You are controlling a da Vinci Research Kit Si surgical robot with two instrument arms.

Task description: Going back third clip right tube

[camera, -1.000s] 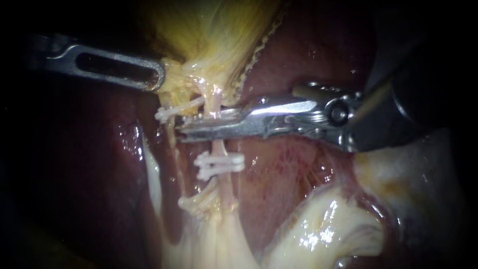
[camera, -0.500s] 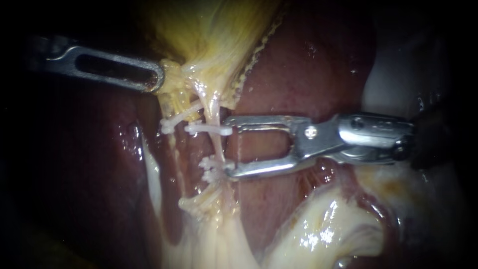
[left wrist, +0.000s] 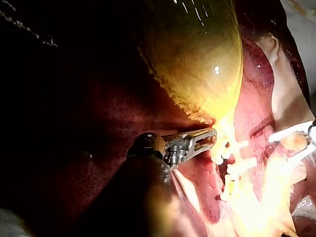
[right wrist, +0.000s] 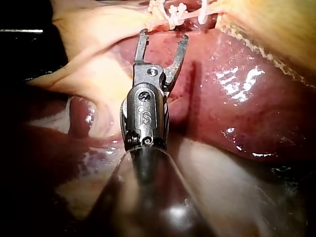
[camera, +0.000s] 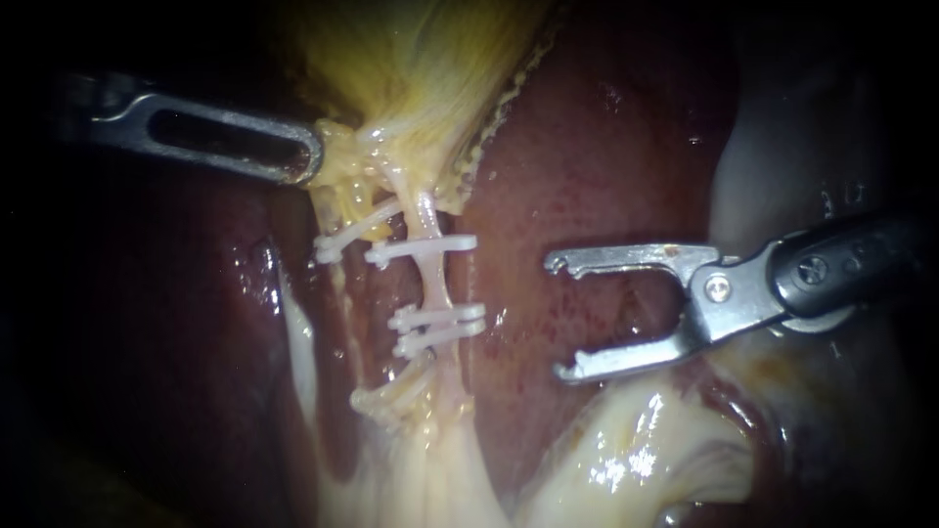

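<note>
In the endoscope view the right tube (camera: pixel 436 284) runs down from the yellow gallbladder (camera: pixel 421 68). It carries one white clip (camera: pixel 421 249) high up and two clips (camera: pixel 437 326) close together lower down. My right instrument (camera: pixel 558 316) is to the right of the tube, over the liver (camera: pixel 587 147), jaws open and empty. My left instrument (camera: pixel 311 156) is shut on the gallbladder's neck. In the right wrist view the open jaws (right wrist: pixel 162 37) stand short of the clips (right wrist: pixel 173 12). In the left wrist view the left instrument's jaws (left wrist: pixel 207 139) grip tissue beside the clips (left wrist: pixel 237 163).
To the left of the clipped tube, another white clip (camera: pixel 347 233) sits on a thinner strand. Pale fatty tissue (camera: pixel 626 450) lies below the right instrument. Dark red liver surrounds both tubes.
The right instrument's jaws were shut across the tube, then opened and left a white clip on it. They have since drawn back to the right, off the tube. The left instrument has held still.
</note>
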